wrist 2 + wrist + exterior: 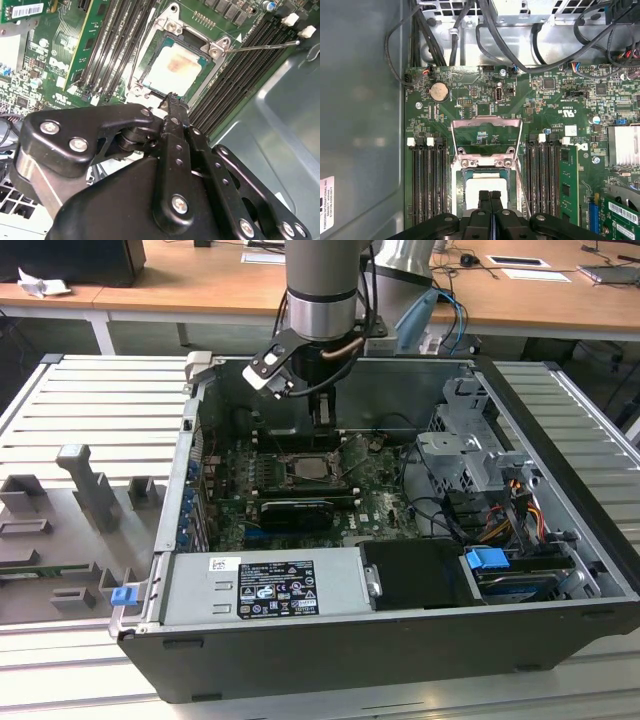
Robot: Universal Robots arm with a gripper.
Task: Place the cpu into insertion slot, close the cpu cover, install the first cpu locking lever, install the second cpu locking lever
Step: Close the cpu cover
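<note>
Exterior view: gripper [318,415] upper centre, above insertion slot [309,469].
First wrist view: fingers [484,202] pressed together, empty; cpu [472,187] in insertion slot; cpu cover [487,121] open.
Second wrist view: locking lever [260,47] unlatched.
Progress: placing likely done; cover, levers left.

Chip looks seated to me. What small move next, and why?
Probably lift the shut pincer clear of the pale silver-grey square cpu and toward the thin silvery metal cpu cover. The chip already lies in the dark, silvery-rimmed insertion slot, while the cover is open, hinged back.
</note>
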